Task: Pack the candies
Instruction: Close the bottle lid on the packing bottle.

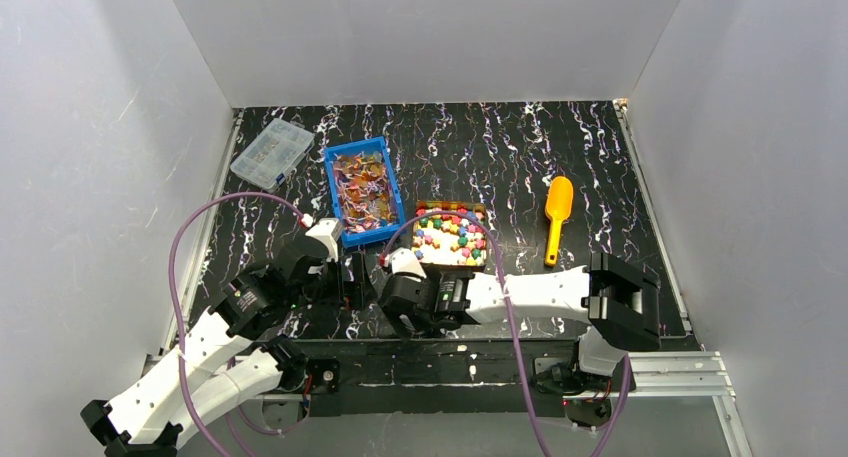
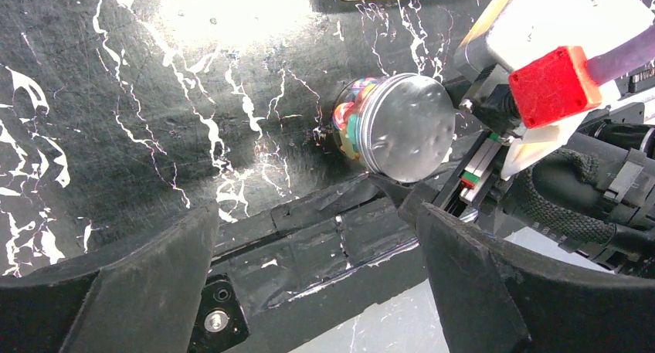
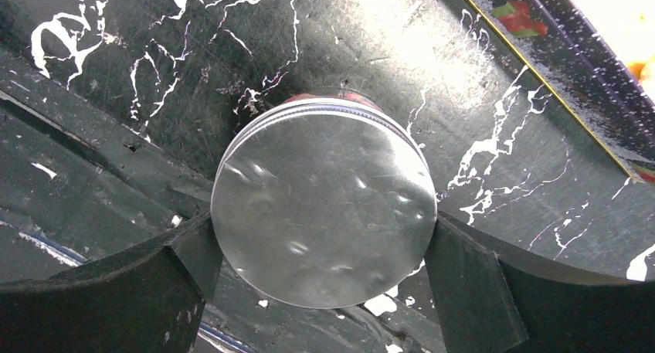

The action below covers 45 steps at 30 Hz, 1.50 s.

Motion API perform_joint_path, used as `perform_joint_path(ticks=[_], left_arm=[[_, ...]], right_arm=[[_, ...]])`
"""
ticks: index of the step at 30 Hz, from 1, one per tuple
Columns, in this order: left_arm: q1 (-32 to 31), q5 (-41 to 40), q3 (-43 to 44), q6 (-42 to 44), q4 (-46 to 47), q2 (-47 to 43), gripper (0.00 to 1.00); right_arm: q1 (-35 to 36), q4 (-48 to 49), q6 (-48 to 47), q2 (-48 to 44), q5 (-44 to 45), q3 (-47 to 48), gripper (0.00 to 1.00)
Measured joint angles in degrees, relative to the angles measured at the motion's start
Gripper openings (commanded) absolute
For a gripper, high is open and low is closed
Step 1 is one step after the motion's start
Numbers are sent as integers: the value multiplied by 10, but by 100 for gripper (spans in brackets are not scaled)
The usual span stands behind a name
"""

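1. Candies of several colours showed through the clear wall of a small jar capped by a silvery lid. The jar was near the front edge of the surface, between the two arms.
2. Right pincer was open around the lid, one finger on each side of its rim, with the wrist camera looking straight at the lid's face.
3. Left pincer was spread wide with nothing between its fingers, hanging near the jar but apart from it.
4. Tilt was apparent in the left wrist view, where the jar leaned with its lid turned toward the camera. Whether its base touched the surface could not be told.
5. Done, as I judged it: this jar was filled and its lid was on. Whether the lid was fully seated or tightened could not be told.
6. Left to do, if more was to be packed: many pieces lay in the tray just behind the pincers. Shiny wrapped ones filled the blue bin to its left.
7. Off to the right lay the orange scoop, well apart from both arms. A clear compartment box sat at the far left.
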Motion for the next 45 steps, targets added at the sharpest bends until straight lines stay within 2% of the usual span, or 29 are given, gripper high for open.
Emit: perform_joint_path(ticks=[18,27,35,45], left_arm=[[0,23,-11,-14,14,10,99],[0,43,-19,-28,30,20,99],[0,68,-53,-46,43,17,99],[0,115,-133,-94,66,-62,99]], right_arm=[[26,-8,26,-12,-61,-61,98],[46,-23,39,-92,-58,-101,98],[50,-47,43,-199,-18,-129,99],[36,-93,36,-206,58,-112,98]])
